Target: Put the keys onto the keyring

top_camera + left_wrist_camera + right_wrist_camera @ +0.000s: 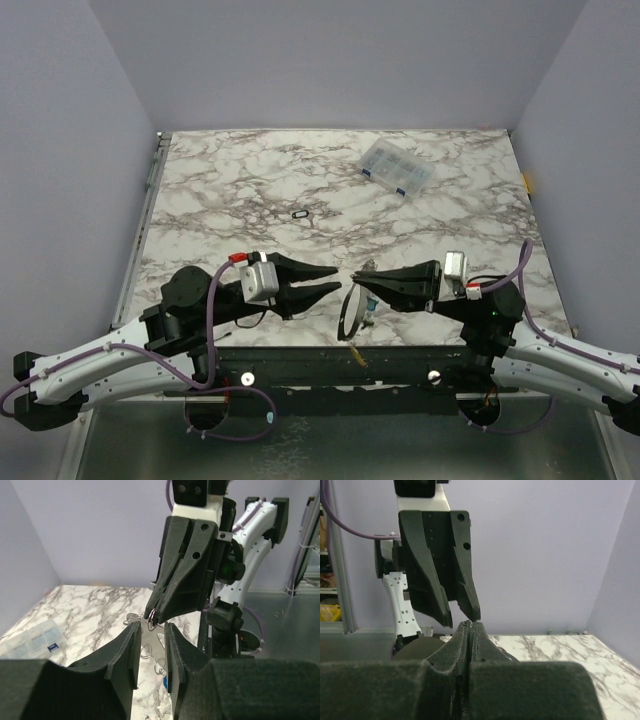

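My right gripper (358,276) is shut on the top of the keyring (349,312), a thin grey hoop hanging below its tips near the table's front edge. In the left wrist view a thin piece of ring (151,616) shows at the closed tips. My left gripper (338,278) is open and empty, its tips just left of the right gripper's tips. A blue key (370,313) hangs or lies beside the hoop. A yellow-orange key (356,352) lies at the front edge. The black-rimmed oval tag (300,214) lies alone mid-table.
A clear plastic compartment box (397,166) lies at the back right; it also shows in the left wrist view (35,640). The table's front edge (330,347) runs just under the hoop. Purple walls enclose the table.
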{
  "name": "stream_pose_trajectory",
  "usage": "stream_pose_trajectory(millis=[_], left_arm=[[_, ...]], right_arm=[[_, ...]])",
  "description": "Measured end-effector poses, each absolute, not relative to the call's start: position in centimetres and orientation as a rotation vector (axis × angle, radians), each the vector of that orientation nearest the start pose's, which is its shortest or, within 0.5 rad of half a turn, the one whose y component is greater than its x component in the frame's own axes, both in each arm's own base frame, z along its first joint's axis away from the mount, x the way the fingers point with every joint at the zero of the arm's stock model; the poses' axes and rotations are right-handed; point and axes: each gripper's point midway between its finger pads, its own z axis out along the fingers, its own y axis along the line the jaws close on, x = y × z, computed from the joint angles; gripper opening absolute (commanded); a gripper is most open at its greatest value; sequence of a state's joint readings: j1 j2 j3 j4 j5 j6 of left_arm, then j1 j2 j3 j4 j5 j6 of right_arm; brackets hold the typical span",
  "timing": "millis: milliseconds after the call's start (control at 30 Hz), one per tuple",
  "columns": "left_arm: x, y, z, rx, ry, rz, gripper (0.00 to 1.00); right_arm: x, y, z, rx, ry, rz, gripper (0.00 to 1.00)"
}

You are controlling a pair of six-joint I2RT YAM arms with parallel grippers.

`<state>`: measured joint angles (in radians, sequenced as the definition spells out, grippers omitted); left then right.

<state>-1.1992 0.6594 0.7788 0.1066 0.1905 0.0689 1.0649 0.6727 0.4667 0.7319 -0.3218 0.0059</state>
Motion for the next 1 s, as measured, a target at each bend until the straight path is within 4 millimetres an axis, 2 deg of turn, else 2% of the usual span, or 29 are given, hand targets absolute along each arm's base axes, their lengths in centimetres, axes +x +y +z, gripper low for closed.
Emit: stream_pose_trajectory(millis=[233,400,500,633,833,867,1000], left_arm=[[7.6,-30.4,35.4,1.076,1.092,-1.090,0.29],[7.3,-30.5,35.4,1.091,1.083,-1.098,0.26],[7.2,-30.5,35.4,1.095,1.077,-1.098,0.18],[7.2,-30.5,35.4,1.099,1.069,-1.093,0.00],[7.0,-30.4,35.9,1.099,1.048,-1.101,0.00],[7.0,-30.3,35.9,1.099,1.047,-1.102,0.00],[7.2,-30.3,35.6,1.097,1.064,-1.089,0.00]], right_arm=[[8.4,28.6,37.3,-0.840,0.788,1.194,0.01],[8.0,29.0,37.2,-0.858,0.793,1.228,0.01],[8.0,29.3,37.3,-0.866,0.795,1.241,0.01],[7.7,29.5,37.3,-0.872,0.788,1.258,0.01],[7.2,29.5,37.8,-0.889,0.767,1.282,0.02],[7.2,29.5,37.8,-0.890,0.768,1.284,0.09],[7.2,29.2,37.6,-0.881,0.799,1.288,0.47]])
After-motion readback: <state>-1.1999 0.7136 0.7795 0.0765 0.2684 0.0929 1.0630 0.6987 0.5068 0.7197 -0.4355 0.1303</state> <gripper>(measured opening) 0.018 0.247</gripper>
